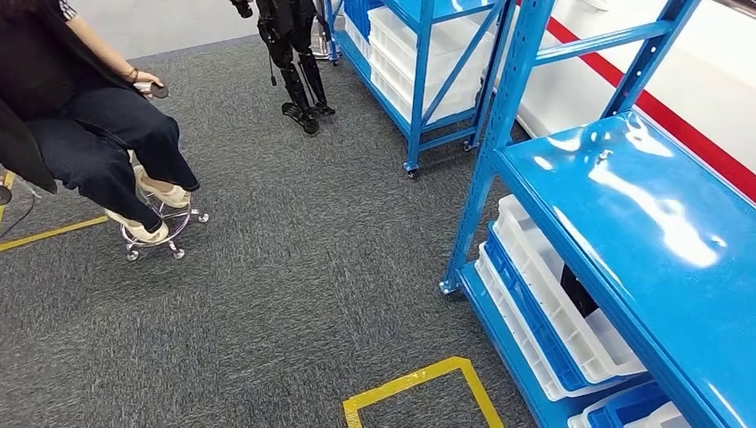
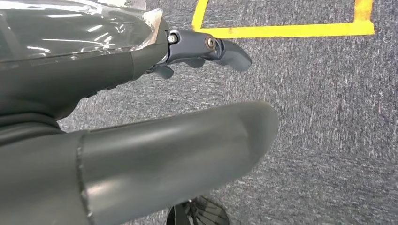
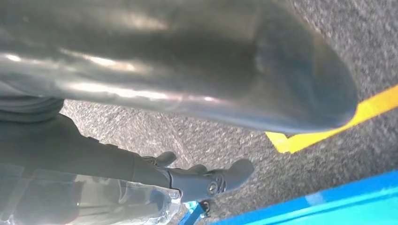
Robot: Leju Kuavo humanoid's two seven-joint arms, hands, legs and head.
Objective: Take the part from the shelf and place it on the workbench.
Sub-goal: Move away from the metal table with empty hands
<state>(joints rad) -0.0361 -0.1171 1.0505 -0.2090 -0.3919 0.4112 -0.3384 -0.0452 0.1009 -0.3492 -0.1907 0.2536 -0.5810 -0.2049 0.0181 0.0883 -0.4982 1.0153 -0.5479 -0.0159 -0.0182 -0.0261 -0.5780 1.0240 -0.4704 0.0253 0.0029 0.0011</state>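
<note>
Shelf (image 1: 624, 205) at right, robot hands (image 2: 141, 140) floorward

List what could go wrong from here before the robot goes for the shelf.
1. The white bins sit low under the glossy blue shelf top, so a reach in could knock an arm on its edge.
2. A seated person on a wheeled stool is close on the carpet; turning or stepping that way risks contact.
3. The left hand and right hand hang empty over the floor, so the part is not yet secured.
</note>
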